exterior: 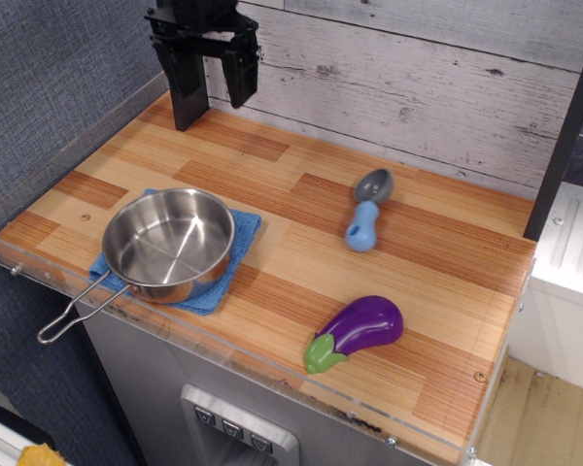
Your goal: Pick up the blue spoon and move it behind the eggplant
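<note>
The blue spoon (365,211) has a chunky light-blue handle and grey bowl, lying right of centre. The eggplant (358,331) lies below it. The gripper (214,70), upper left, hangs open and empty.

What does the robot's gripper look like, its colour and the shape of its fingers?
The gripper is all matte black, with no markings or coloured parts visible. Two flat, blocky fingers hang from a wider black body with angular brackets. No loose cables show. Its top is cut off by the picture's edge, so the arm above is out of view.
</note>
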Robot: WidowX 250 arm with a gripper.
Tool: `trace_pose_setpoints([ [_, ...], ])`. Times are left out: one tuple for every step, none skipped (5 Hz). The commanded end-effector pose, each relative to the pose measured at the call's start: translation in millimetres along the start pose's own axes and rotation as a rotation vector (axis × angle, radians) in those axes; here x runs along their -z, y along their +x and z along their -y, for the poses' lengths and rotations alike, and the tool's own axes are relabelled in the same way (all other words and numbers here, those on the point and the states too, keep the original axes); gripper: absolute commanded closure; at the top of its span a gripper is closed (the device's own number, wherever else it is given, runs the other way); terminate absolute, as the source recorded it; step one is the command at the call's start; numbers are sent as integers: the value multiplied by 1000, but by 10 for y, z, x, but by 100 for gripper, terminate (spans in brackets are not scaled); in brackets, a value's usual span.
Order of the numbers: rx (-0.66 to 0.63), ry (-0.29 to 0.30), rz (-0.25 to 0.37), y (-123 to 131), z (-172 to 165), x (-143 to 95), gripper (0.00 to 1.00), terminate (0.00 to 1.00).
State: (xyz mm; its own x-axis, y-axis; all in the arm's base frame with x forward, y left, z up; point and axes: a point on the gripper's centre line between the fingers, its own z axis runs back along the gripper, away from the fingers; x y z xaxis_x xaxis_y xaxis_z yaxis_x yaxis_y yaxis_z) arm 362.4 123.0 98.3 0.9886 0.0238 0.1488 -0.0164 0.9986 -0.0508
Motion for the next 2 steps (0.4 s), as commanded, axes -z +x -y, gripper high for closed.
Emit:
trace_pose_setpoints([
  [-5,58,54,-70,92,-122,0,0],
  [-11,71,50,-74,107,-68,0,0],
])
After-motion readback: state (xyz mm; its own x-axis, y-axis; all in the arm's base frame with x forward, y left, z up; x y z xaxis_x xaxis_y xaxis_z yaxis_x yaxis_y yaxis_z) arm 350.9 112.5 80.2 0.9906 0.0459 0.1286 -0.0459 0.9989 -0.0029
